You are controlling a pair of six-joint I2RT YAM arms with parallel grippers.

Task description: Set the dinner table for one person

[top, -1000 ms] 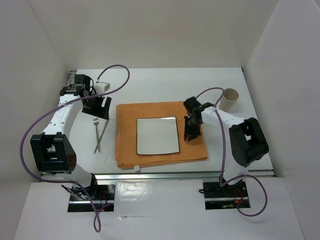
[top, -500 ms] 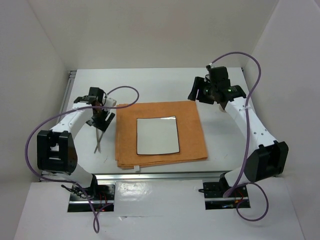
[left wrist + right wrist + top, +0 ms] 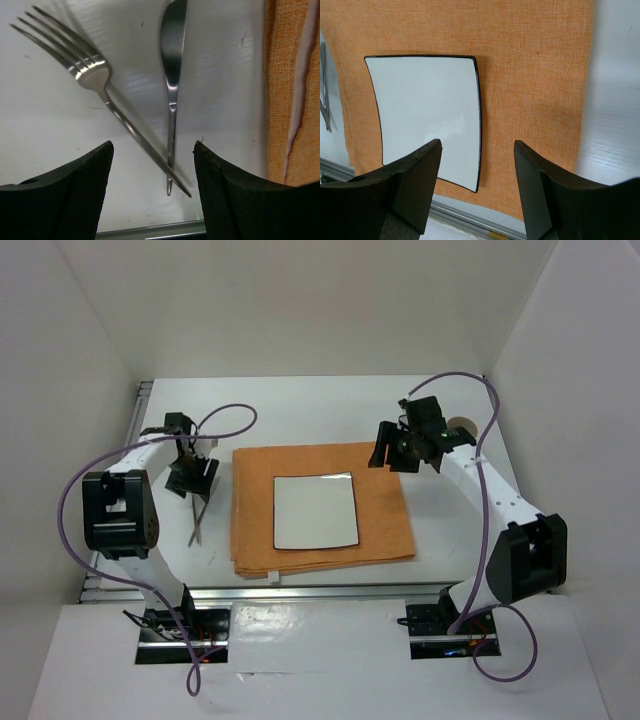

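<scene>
From the top view, the large matte-white dinner table (image 3: 310, 405) reached from the metal rail near the arm bases to the far wall. An orange woven cloth mat (image 3: 385, 500) lay on its middle. A square white plate with a thin black rim (image 3: 315, 510) sat on the mat, I think as the centre of the single setting. Two pieces of steel cutlery (image 3: 196, 522) lay on the bare table just left of the mat. The left jaws hung over their far ends. The right jaws hung above the far right corner of the mat. A beige cup (image 3: 465, 425) was partly hidden behind the right arm.

From the left wrist view, a steel fork (image 3: 90, 70) and a slim steel knife or spoon (image 3: 173, 60) (I could not tell which) crossed at their handles. The left jaws stood wide with nothing between them. They were probably lined up beyond this crossing for a pick.

From the right wrist view, the right jaws were also wide and empty, high above the plate and the mat. This looked like a free position, not a grasp.
</scene>
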